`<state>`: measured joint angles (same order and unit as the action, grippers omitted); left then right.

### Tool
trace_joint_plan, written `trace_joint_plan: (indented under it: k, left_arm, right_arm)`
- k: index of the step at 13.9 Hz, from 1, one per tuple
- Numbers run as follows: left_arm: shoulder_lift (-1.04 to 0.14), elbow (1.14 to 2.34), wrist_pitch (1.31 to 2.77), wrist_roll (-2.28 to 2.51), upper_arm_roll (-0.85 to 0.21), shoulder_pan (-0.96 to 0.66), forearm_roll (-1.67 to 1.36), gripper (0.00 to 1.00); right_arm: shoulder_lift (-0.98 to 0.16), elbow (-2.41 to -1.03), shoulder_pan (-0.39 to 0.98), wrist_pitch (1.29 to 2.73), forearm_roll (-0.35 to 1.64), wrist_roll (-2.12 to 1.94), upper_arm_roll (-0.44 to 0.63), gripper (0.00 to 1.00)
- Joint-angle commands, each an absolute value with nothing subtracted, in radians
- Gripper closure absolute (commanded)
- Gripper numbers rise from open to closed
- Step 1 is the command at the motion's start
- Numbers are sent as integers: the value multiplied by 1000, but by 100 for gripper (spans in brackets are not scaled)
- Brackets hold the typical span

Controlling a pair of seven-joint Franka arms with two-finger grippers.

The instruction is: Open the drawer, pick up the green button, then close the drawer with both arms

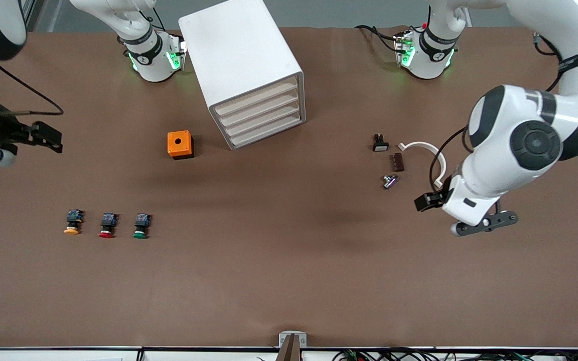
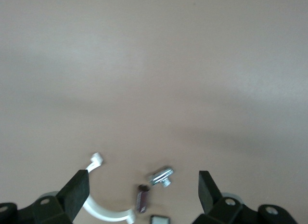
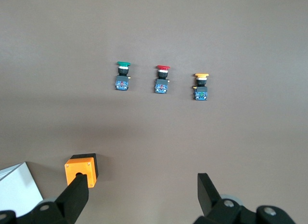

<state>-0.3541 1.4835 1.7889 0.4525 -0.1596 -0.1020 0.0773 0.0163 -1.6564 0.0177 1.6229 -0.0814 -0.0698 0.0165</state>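
Well apart, button (image 1: 141,225), right claw (image 1: 48,136)

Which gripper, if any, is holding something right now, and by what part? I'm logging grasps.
Nothing is held. The left gripper hangs open over the small parts; the right gripper hangs open, apart from the green-capped button.

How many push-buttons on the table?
3, in a row toward the right arm's end, nearer the front camera than the orange box: yellow button, red button, then green button. More may be hidden in the drawers.
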Motion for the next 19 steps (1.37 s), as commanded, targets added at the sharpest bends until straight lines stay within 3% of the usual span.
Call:
trace_joint_plan:
  k: [1,7,13,19]
  left_arm:
    - [-256,1491,1700,344,-170,-40,94,0]
    - [-147,1490,1514,265,-172,2,94,0]
    - [-126,1491,1456,256,-169,28,81,0]
    - [-35,1497,1443,259,-169,29,43,0]
  right_arm:
    - [28,-1638,8,1594,-61,-86,12,0]
    - [15,-1557,-20,1582,-60,-78,11,0]
    - [-5,-1488,-63,1559,58,-78,12,0]
    - [2,-1485,-67,1531,34,-83,8,0]
